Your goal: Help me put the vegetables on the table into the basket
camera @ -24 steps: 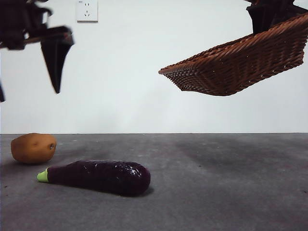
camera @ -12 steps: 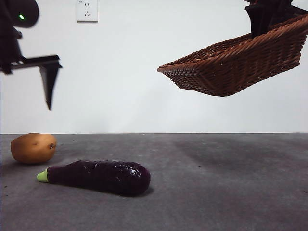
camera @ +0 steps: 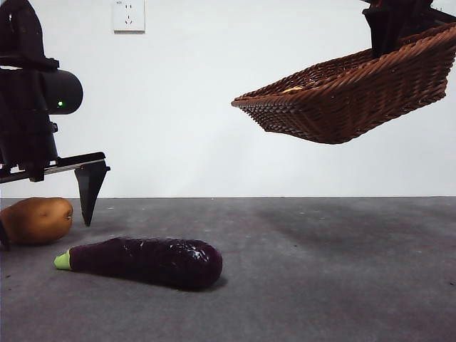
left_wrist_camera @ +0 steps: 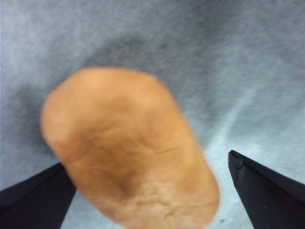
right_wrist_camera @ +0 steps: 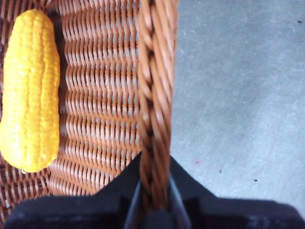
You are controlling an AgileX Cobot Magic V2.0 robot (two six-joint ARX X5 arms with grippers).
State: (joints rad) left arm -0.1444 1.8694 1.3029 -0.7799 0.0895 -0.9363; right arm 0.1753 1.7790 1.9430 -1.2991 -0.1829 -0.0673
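Observation:
The tan potato [camera: 35, 221] lies on the dark grey table [camera: 320, 271] at the far left. My left gripper [camera: 46, 224] is open and low around it, one jaw on each side; the left wrist view shows the potato [left_wrist_camera: 128, 148] between the spread jaws of that gripper [left_wrist_camera: 145, 162]. The purple eggplant [camera: 142, 261] lies nearer the front. High at the right the wicker basket [camera: 349, 92] hangs tilted, with my right gripper [camera: 388, 35] shut on its braided rim [right_wrist_camera: 155, 95]. The yellow corn [right_wrist_camera: 31, 90] rests inside the basket.
A white wall socket [camera: 129, 16] sits high on the back wall. Bare table surface [right_wrist_camera: 238, 95] lies below the raised basket.
My left gripper has come down from high at the left until its jaws straddle the potato. The potato has shifted slightly left. The basket has hardly moved.

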